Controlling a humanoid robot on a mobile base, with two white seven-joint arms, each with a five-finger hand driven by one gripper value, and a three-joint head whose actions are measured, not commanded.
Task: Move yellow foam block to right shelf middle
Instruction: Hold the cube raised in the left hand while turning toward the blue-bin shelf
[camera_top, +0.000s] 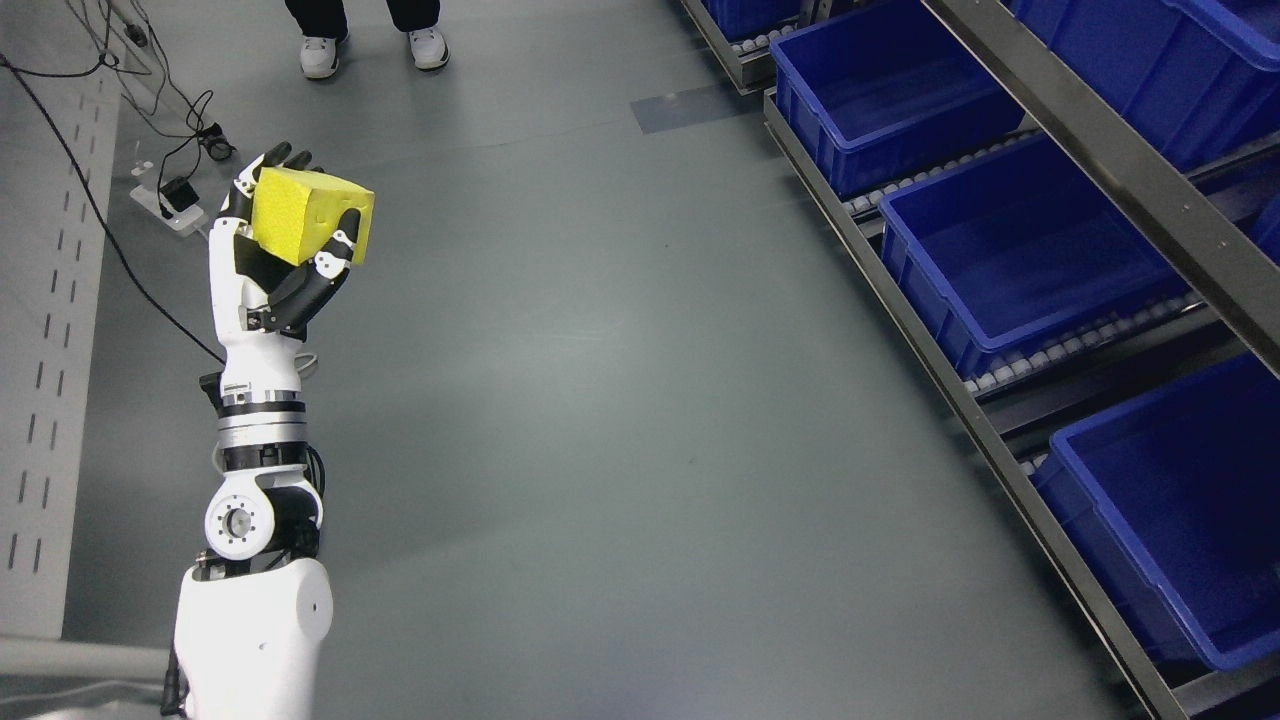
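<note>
My left hand (285, 235) is raised over the grey floor at the left of the head view, palm up. Its fingers are curled around a yellow foam block (305, 212), which sits in the palm with its top and right face showing. The right shelf (1010, 420) runs along the right side, far from the hand. Its lower roller level holds blue bins: a far one (880, 95), a middle one (1020, 250) and a near one (1180, 500). The right arm does not show.
A metal rail (1120, 170) crosses above the bins, with another blue bin (1160, 60) on the level above. A person's feet in white shoes (370, 50) stand at the top. Cables and a power strip (165, 200) lie beside a perforated white panel (45, 330) at left.
</note>
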